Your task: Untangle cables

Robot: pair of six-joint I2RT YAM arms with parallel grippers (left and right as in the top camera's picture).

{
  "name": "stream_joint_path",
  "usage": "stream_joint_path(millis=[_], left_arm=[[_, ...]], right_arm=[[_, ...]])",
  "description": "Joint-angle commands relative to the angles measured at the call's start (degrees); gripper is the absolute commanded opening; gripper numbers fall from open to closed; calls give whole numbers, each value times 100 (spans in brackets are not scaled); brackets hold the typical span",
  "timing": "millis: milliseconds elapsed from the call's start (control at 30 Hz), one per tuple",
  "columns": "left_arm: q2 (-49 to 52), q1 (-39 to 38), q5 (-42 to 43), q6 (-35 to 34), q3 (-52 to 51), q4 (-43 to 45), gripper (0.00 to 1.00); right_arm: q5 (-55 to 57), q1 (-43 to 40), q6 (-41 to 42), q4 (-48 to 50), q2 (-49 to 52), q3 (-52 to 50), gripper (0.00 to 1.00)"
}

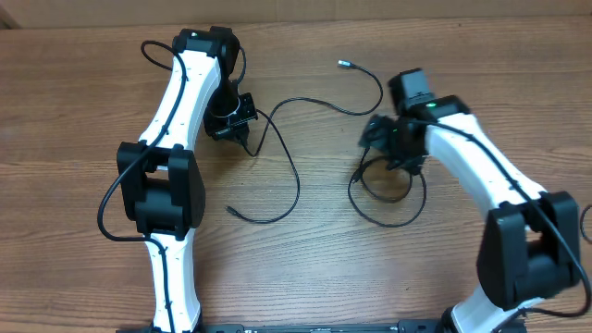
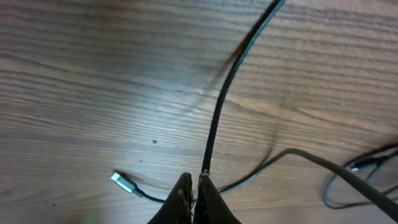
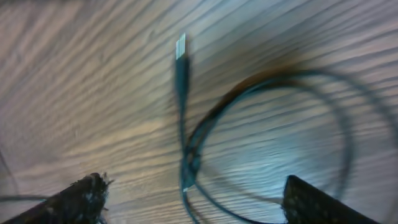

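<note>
My left hand [image 2: 194,186] is closed tight, fingertips together, clamped on a thin black cable [image 2: 214,124] right at its tips. From the pinch the cable runs straight ahead of the hand over the wooden tabletop [image 1: 83,92], then bends away to the right as it leaves the wrist view. Just left of my fingertips a small silver plug [image 2: 120,180] lies flat on the wood, and its thin lead curves in toward the underside of the hand. I cannot tell whether it belongs to the cable I am holding. To the right of the hand a second strand [image 2: 298,152] crosses the wood and trails off toward the lower right. Past it, at the far right edge, more black cord lies in a blurred bundle.

My right hand [image 3: 199,199] has its fingers wide apart and holds nothing. Between them, and a little ahead, lies a coiled cable [image 3: 181,93]. Its straight end points away from the hand and finishes in a silver connector [image 3: 181,46]. Its loop swings out ahead of my right finger and comes back to cross itself close to the gap between the fingers. This wrist view is smeared, so I cannot tell whether either finger touches the coil.

From overhead the two hands are well apart, and the coil lies under and just behind my right hand.
</note>
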Motion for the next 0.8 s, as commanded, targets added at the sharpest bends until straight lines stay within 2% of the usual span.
stream_joint_path(millis=[0, 200, 300, 467, 533, 567, 667, 767], left_arm=[[42, 31, -225, -83, 105, 0, 5], [42, 37, -267, -83, 105, -42, 6], [42, 37, -267, -83, 105, -42, 6], [42, 37, -267, -81, 105, -83, 6], [42, 37, -267, -81, 105, -83, 6], [42, 37, -267, -81, 105, -81, 6], [42, 37, -264, -81, 105, -92, 6], [42, 37, -267, -81, 105, -127, 6]], right_arm=[[546, 365, -44, 52, 284, -42, 86], [931, 645, 2, 140, 732, -42, 83], [931, 645, -39, 374, 957, -42, 73], [931, 645, -48, 396, 1283, -44, 36], [929, 645, -44, 354, 1429, -44, 10], [909, 645, -46, 334, 1491, -48, 4], [872, 634, -55, 337, 1591, -68, 4], [892, 450, -398, 415, 1552, 98, 4]])
